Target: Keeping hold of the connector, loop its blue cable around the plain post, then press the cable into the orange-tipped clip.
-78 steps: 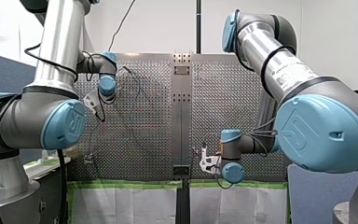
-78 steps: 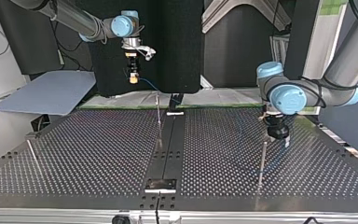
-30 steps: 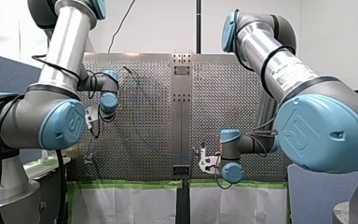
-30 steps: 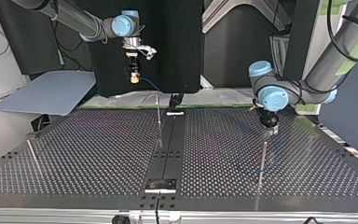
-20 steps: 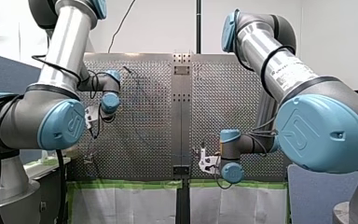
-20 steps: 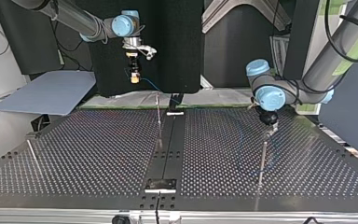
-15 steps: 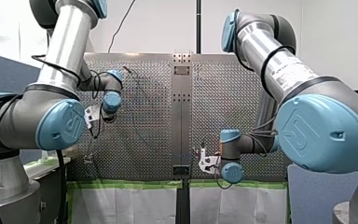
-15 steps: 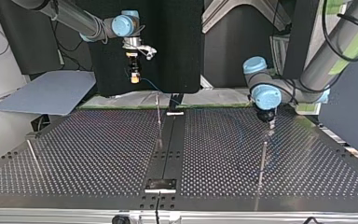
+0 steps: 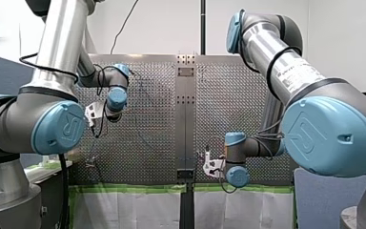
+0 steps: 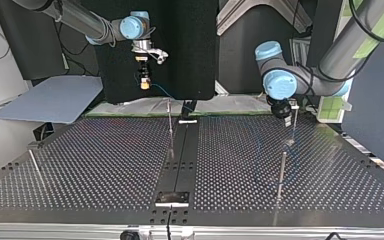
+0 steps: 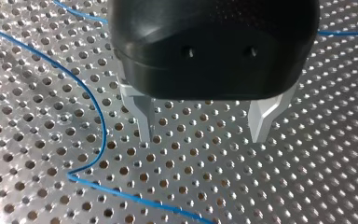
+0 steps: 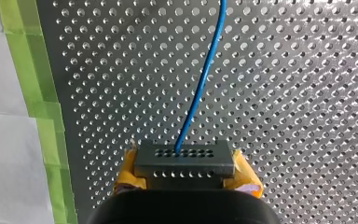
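Connector [image 12: 184, 158], a grey block with rows of holes, is clenched between the yellow pads [image 12: 127, 173] of my right gripper [image 12: 185, 164]. In the top view that gripper hangs well above the table's far edge, toward the view's left.

Blue cable [image 12: 204, 74] leaves the connector's face and runs ahead over the perforated table [image 12: 307, 93]. Green tape [image 12: 30, 88] runs along the table edge.

My left gripper [image 11: 203, 135] has a black body and metal fingers [image 11: 142, 119], spread apart and released, pointing down at the table. A bending stretch of the blue cable passes beside it, clear of the fingers. In the top view it sits at the right, near the far edge.

One thin post [image 10: 281, 170] stands nearer the camera, another post [image 10: 170, 122] by the middle strip. I can't tell which post is plain and which is orange-tipped.
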Motion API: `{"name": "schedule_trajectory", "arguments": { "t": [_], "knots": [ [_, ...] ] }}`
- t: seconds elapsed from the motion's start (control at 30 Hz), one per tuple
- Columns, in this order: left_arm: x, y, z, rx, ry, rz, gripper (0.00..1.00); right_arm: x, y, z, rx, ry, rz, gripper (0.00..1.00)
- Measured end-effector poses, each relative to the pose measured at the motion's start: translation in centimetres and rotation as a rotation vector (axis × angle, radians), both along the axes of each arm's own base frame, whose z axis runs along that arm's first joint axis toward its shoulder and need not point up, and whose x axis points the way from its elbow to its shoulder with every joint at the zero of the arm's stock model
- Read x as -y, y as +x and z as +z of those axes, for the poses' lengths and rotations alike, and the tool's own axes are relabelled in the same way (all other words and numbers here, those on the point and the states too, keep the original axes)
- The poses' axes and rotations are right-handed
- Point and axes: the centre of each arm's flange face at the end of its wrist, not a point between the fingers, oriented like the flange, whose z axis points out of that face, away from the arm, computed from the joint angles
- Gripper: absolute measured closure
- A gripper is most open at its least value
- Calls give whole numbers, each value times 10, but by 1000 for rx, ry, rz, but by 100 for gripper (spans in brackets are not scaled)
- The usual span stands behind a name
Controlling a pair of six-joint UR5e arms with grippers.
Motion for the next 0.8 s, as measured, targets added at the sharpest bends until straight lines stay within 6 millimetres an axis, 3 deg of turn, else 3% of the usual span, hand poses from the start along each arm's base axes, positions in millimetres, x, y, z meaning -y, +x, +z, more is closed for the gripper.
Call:
{"name": "schedule_trajectory", "arguments": {
  "t": [0.3, 0.8],
  "knots": [
    [-13, -35, 14, -68, 67, 53, 0, 0, 1, 0, 2, 1, 3, 100],
    [-6, -29, 126, 63, 28, -25, 0, 0, 0, 0, 1, 7, 4, 100]
  ]
}}
